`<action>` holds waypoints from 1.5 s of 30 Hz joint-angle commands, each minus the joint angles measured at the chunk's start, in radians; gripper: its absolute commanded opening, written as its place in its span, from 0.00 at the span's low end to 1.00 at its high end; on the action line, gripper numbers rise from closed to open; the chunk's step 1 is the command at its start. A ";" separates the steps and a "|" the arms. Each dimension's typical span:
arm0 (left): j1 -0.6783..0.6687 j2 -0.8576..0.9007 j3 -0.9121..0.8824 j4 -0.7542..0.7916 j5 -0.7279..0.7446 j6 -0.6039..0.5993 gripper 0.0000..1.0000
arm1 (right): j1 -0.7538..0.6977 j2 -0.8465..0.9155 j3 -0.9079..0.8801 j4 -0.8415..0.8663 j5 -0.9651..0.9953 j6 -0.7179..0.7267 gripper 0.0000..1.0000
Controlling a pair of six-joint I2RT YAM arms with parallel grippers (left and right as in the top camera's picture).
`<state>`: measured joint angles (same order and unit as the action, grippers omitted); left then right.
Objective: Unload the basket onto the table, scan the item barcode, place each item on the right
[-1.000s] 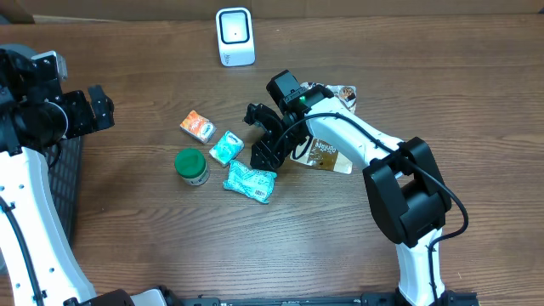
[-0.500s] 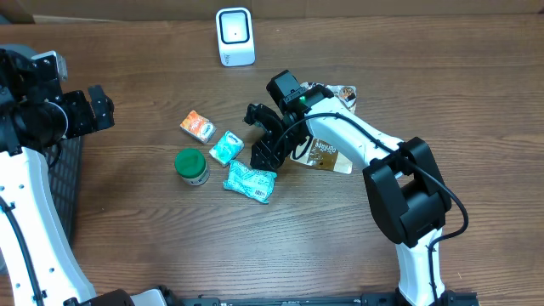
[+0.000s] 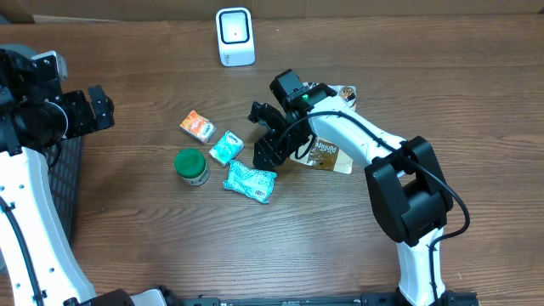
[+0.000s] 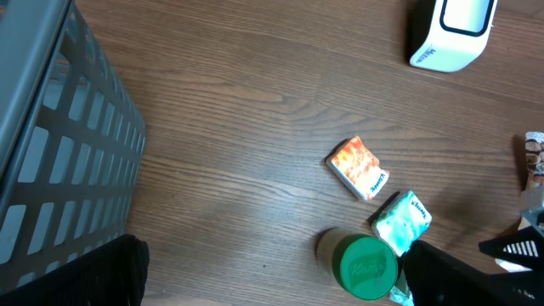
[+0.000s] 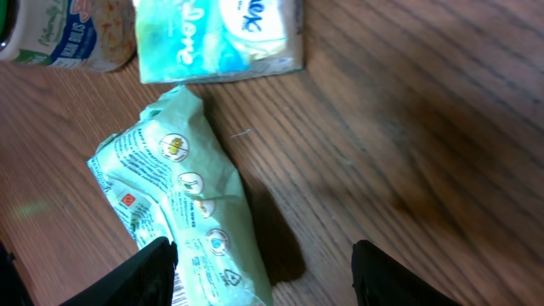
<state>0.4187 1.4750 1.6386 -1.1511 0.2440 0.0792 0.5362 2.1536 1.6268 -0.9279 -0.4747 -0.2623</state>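
1. My right jaws hang low over the bench (image 3: 442,102), partly open. Bare wood shows between the fingers (image 5: 151,274), and they hold nothing.
2. Only my right wrist view clearly shows the print on the mint-green packet (image 5: 183,212): round icons and a strip of barcode at its near end. The packet lies flat, just beside one finger. From overhead its print looks small.
3. The overhead view takes in the white barcode scanner (image 3: 235,36), upright at the far edge and well apart from the packet. It also shows a brown pouch (image 3: 327,157) partly under my right arm.
4. My left jaws stand wide open and empty at the left side, above the grey basket (image 4: 51,144). Its slatted wall shows clearly only in the left wrist view.
5. That view also shows the orange packet (image 4: 359,168), the teal tissue pack (image 4: 402,223) and the green-lidded jar (image 4: 367,265) close together.
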 commanded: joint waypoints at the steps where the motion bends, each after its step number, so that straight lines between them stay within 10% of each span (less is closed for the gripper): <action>1: -0.003 0.005 -0.001 0.003 0.011 0.014 1.00 | -0.008 0.007 0.023 0.005 -0.014 0.008 0.64; 24: -0.003 0.005 -0.001 0.002 0.011 0.014 1.00 | -0.056 0.064 0.231 -0.084 0.031 0.074 0.61; 40: -0.003 0.005 -0.001 0.002 0.011 0.014 1.00 | 0.077 0.151 0.130 -0.157 -0.013 -0.199 0.56; 45: -0.003 0.005 -0.001 0.003 0.011 0.014 1.00 | 0.084 0.151 0.062 -0.092 -0.016 -0.129 0.23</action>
<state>0.4187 1.4750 1.6386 -1.1511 0.2440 0.0792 0.6216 2.3028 1.7420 -1.0435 -0.5171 -0.4309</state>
